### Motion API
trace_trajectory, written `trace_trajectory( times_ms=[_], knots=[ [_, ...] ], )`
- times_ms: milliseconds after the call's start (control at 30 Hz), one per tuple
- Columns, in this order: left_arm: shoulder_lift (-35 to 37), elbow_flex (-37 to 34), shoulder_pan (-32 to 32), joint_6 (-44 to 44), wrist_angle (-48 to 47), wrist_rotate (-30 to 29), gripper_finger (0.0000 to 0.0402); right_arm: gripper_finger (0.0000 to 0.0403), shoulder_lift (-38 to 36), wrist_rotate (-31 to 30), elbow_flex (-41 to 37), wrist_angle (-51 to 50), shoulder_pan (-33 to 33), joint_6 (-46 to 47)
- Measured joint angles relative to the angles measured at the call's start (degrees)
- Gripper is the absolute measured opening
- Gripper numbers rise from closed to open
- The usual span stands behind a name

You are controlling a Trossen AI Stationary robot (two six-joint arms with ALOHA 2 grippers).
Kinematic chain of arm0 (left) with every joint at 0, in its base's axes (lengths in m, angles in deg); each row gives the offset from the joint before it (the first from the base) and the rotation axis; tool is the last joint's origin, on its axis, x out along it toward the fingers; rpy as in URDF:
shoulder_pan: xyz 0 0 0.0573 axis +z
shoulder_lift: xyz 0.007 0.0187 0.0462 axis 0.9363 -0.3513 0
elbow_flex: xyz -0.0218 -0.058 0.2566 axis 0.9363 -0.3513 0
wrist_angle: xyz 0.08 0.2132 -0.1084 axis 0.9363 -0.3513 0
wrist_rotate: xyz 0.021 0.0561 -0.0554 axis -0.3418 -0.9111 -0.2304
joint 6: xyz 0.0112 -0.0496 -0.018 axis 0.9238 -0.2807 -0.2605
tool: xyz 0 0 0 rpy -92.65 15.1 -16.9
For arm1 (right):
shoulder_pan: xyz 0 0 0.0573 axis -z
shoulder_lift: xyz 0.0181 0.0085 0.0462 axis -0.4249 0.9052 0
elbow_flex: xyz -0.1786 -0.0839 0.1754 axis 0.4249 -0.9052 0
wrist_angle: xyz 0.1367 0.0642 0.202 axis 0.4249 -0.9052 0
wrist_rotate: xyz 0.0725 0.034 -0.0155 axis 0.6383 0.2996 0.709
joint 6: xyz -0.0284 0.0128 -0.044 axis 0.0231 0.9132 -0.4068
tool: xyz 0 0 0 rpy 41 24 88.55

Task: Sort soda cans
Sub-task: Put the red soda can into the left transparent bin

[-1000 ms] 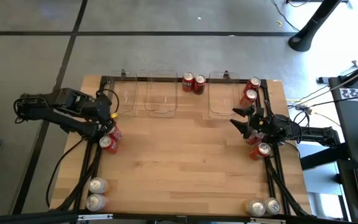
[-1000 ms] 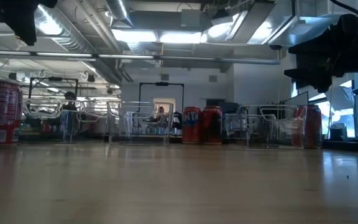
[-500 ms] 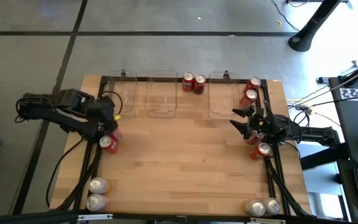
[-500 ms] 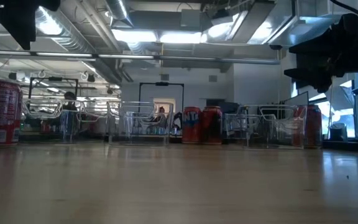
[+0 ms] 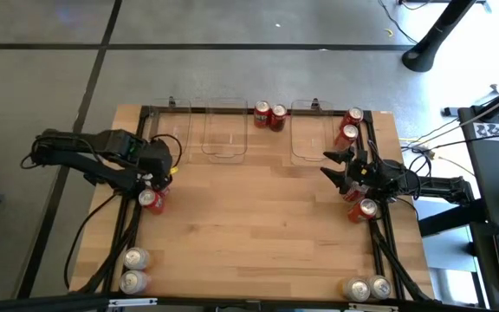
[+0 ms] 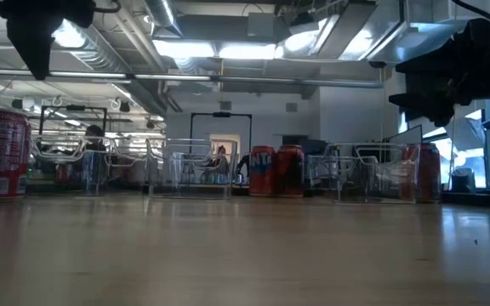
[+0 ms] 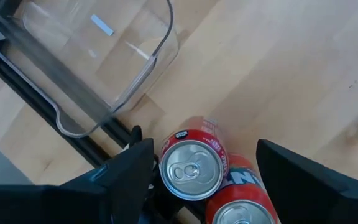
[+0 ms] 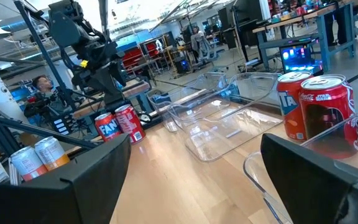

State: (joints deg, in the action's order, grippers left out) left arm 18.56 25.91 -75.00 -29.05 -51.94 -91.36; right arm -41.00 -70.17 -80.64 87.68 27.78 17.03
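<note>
Cans sit in small groups around the table (image 5: 258,225): two red ones (image 5: 151,192) near its left edge, directly under the left gripper (image 5: 158,171), whose fingers (image 7: 126,171) stand apart on either side of the upper can (image 7: 191,167) without holding it. Right gripper (image 5: 336,165) hovers near the table's right edge, wide open and empty, with red cans (image 5: 364,208) just beside it, two more (image 5: 349,126) at the far right corner, a pair (image 5: 269,115) between the clear bins (image 5: 224,132) along the far edge, and silver pairs at the near left (image 5: 134,269) and near right (image 5: 367,289) corners
</note>
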Motion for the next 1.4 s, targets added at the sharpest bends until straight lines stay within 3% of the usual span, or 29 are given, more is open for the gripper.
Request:
trace_trajectory(
  times_ms=[467, 900, 1233, 1400],
  knots=[
    [0.08, 0.02, -0.08, 0.72, 0.59, -1.63, 0.0299, 0.036, 0.0, 0.0, 0.0, -0.04, 0.0, 0.0],
    [0.09, 0.02, -0.07, -3.68, -0.09, 0.98, 0.0397, 0.036, 0.0, 0.0, 0.0, -0.09, 0.0, 0.0],
    [0.11, -1.75, -0.26, -10.87, -0.59, -1.16, 0.0387, 0.036, -0.01, 0.0, 0.0, -0.09, 0.01, 0.0],
    [0.07, -7.44, -0.26, -11.22, -0.46, 3.8, 0.0386, 0.036, -0.01, 0.0, 0.01, -0.09, 0.0, 0.0]
  ],
)
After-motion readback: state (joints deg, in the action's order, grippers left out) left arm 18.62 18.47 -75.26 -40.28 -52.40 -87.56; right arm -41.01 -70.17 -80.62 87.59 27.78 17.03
